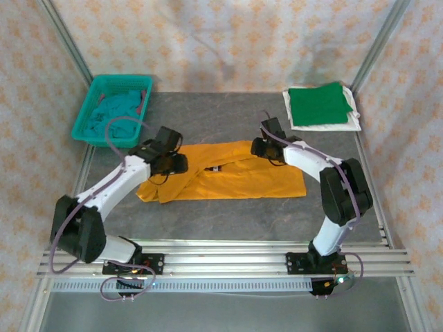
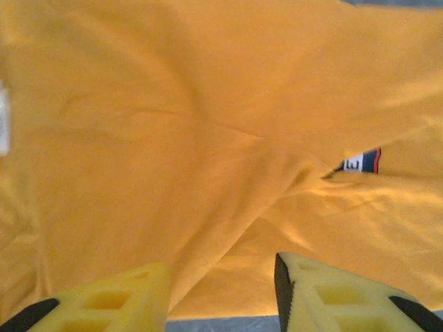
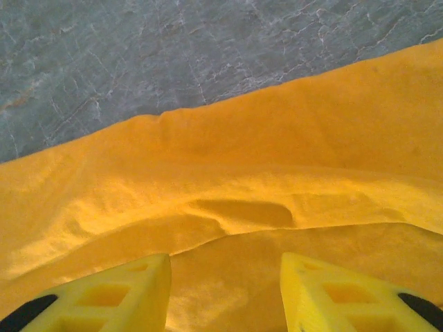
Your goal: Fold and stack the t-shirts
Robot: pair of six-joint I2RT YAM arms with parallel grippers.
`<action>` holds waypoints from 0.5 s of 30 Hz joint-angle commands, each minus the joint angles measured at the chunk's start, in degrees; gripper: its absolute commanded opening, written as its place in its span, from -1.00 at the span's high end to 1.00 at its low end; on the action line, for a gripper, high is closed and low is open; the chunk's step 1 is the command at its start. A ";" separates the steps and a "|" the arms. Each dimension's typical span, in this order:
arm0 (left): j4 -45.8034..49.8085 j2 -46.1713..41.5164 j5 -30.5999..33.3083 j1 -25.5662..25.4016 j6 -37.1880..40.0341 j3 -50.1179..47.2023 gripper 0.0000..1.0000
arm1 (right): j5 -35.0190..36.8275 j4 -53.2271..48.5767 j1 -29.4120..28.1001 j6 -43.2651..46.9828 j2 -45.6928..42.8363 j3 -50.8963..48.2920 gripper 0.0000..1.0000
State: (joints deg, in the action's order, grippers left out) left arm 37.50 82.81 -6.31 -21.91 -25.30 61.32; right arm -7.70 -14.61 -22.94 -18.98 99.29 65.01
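The mustard-orange t-shirt (image 1: pixel 232 178) lies rumpled and partly folded over itself in the middle of the table. My left gripper (image 1: pixel 178 164) hovers open over the shirt's left part; in the left wrist view its fingers (image 2: pixel 111 301) stand apart above the orange cloth (image 2: pixel 208 124), and a bit of the dark navy print (image 2: pixel 361 162) peeks out of a fold. My right gripper (image 1: pixel 260 146) is open at the shirt's far right edge, with its fingers (image 3: pixel 346 294) spread over the cloth (image 3: pixel 277 173). A folded green t-shirt (image 1: pixel 318 104) rests on a white one (image 1: pixel 354 123) at the back right.
A teal mesh basket (image 1: pixel 88 114) stands at the back left with a teal t-shirt (image 1: pixel 119 109) bunched inside. Bare grey tabletop (image 1: pixel 228 221) runs in front of the orange shirt, and more of it (image 3: pixel 138 62) lies behind the shirt's far edge. Metal rails (image 1: pixel 228 259) line the near edge.
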 commanded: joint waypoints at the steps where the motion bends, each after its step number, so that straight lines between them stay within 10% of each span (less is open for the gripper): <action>1: 1.39 6.29 6.48 -2.04 7.42 1.63 0.06 | 1.81 5.17 0.39 -2.25 -3.72 -3.69 0.09; 8: -0.39 14.48 11.82 -3.84 9.69 3.02 0.10 | 5.26 6.01 0.44 -2.25 -8.45 -6.53 0.07; 15: -0.97 17.57 12.69 -3.74 9.70 4.31 0.70 | 9.03 5.21 0.98 -2.56 -10.80 -8.21 0.03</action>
State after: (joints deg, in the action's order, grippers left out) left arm 36.69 100.03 3.33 -25.63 -16.43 63.83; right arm -2.72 -9.56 -22.57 -20.69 90.17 58.41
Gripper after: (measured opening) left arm 0.185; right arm 0.481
